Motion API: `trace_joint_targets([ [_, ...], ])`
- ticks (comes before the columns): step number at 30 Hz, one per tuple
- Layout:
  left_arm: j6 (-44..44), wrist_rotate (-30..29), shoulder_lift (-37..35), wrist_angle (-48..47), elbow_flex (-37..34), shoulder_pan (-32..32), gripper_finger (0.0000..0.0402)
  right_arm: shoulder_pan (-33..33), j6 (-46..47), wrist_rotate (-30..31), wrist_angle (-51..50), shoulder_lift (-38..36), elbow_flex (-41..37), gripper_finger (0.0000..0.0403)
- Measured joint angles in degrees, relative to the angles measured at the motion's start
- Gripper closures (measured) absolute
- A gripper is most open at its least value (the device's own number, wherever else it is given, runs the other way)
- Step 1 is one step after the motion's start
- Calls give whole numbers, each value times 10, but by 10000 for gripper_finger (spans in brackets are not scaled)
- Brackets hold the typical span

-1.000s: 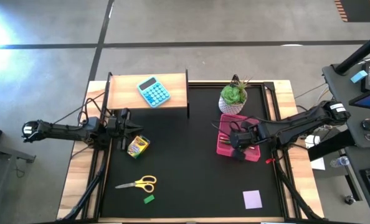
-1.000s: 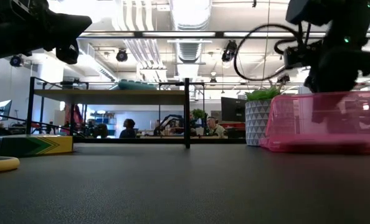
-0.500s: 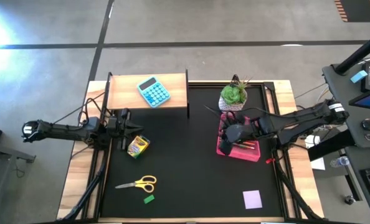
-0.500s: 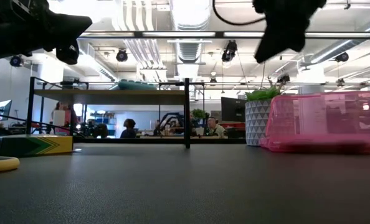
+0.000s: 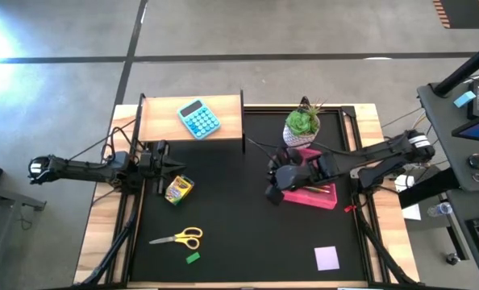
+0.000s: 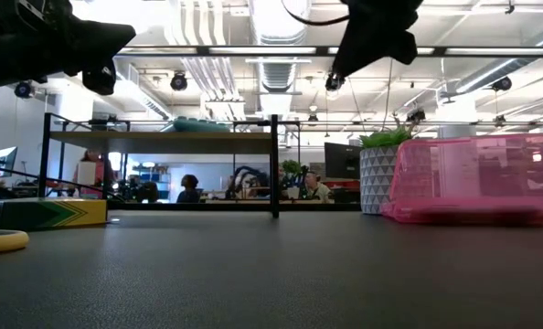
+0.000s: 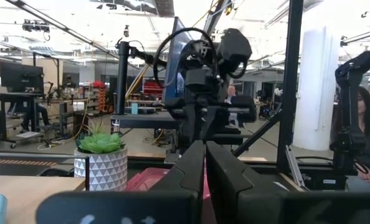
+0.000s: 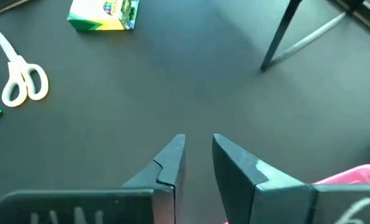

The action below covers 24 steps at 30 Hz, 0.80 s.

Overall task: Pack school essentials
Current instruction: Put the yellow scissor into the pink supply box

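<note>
- The right gripper [image 5: 273, 193] hangs in the air just beside the pink bin [image 5: 320, 196], off its edge toward the middle of the mat; its fingers [image 8: 167, 163] stand a narrow gap apart with nothing between them.
- Seen from the low view, that gripper [image 6: 349, 64] is well above the table, higher than the bin's rim [image 6: 491, 139].
- The pink bin stands just in front of the green plant [image 5: 302, 123] in its white patterned pot [image 6: 377, 181]; thin orange pieces [image 5: 318, 188] lie inside it, too small to name.
- The crayon box [image 5: 178, 189] lies well apart from the bin, across the mat, close under the left arm.
- The left gripper [image 5: 175, 167] waits by the crayon box, far from the bin; its fingers [image 7: 188, 169] are pressed almost together and hold nothing.
- The yellow-handled scissors [image 5: 179, 238] lie flat on the mat, far from the bin, nearer the front edge than the crayon box.
- The small green eraser [image 5: 193, 258] lies just beside the scissors, apart from them.
- The lilac notepad [image 5: 326, 258] lies flat near the front of the mat, on the bin's side, well apart from it.
- The light-blue calculator [image 5: 199, 119] sits on the raised wooden shelf [image 5: 159, 121], beyond the bin's far left corner.
</note>
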Motion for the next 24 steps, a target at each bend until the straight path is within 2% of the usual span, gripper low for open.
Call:
trace_joint_targets([
  [6, 0, 0, 0, 0, 0, 0, 402, 26, 33, 0, 1, 49, 35, 335],
  [14, 0, 0, 0, 0, 0, 0, 402, 63, 27, 0, 1, 105, 88, 335],
  [20, 0, 0, 0, 3, 0, 0, 402, 77, 27, 0, -2, 115, 102, 335],
  [24, -36, 2, 2, 64, 0, 0, 402, 79, 27, 0, -2, 110, 102, 335],
])
